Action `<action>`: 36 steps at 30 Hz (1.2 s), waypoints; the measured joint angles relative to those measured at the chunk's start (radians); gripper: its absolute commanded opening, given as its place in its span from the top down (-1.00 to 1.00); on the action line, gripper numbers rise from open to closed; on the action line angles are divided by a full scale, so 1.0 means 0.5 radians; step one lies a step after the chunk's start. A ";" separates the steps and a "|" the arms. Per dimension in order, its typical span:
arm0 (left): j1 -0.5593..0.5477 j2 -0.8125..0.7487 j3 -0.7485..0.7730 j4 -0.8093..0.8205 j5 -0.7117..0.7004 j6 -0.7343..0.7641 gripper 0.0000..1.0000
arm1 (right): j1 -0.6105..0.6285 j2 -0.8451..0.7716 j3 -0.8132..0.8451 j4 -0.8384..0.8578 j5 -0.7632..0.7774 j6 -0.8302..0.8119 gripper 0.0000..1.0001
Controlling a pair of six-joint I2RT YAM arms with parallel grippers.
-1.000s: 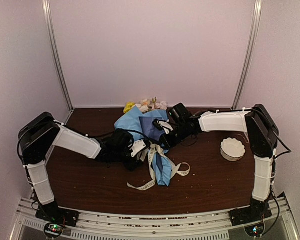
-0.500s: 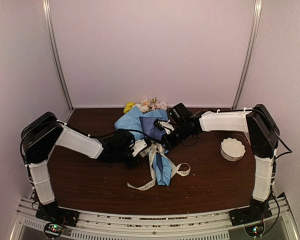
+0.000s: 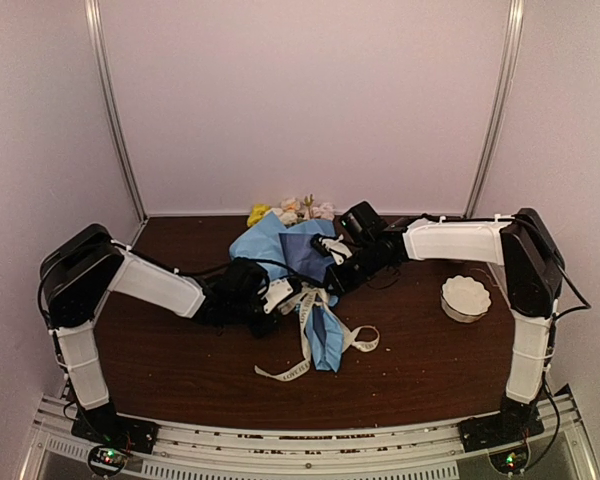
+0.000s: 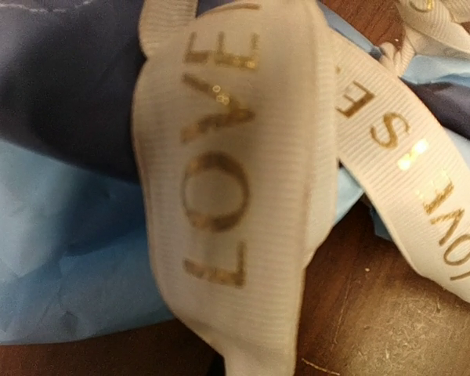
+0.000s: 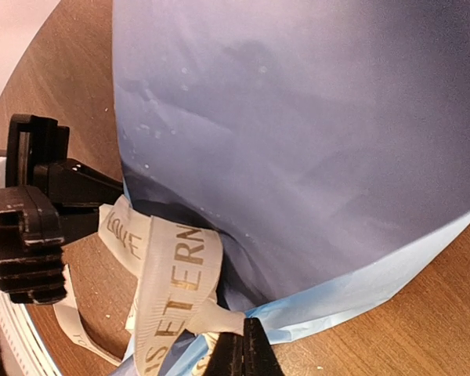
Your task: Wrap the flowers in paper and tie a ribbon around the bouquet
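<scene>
left wrist: ribbon (image 4: 227,196) reads "love"; left gripper (image 3: 293,290), right gripper (image 5: 240,348) both clamp it.

Both arms reach low, forearms angled inward. Left tool (image 3: 285,293) has its jaws closed on the ribbon (image 4: 227,196). Right tool (image 3: 330,268), just beyond it, likewise.

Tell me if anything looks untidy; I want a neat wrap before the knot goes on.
Yes. The ribbon's loose ends trail over the table from the waist of the bouquet, whose paper looks crumpled and loosely folded.
</scene>
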 measured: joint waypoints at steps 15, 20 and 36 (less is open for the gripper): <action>0.002 -0.209 -0.119 -0.228 -0.039 -0.230 1.00 | -0.166 -0.108 -0.176 0.106 0.060 0.146 1.00; 0.022 -0.219 -0.168 -0.291 -0.030 -0.376 1.00 | -0.267 -0.130 -0.311 0.158 0.067 0.168 1.00; 0.287 -0.356 -0.410 -0.140 0.311 -0.851 1.00 | -0.455 -0.248 -0.748 0.343 -0.040 0.293 1.00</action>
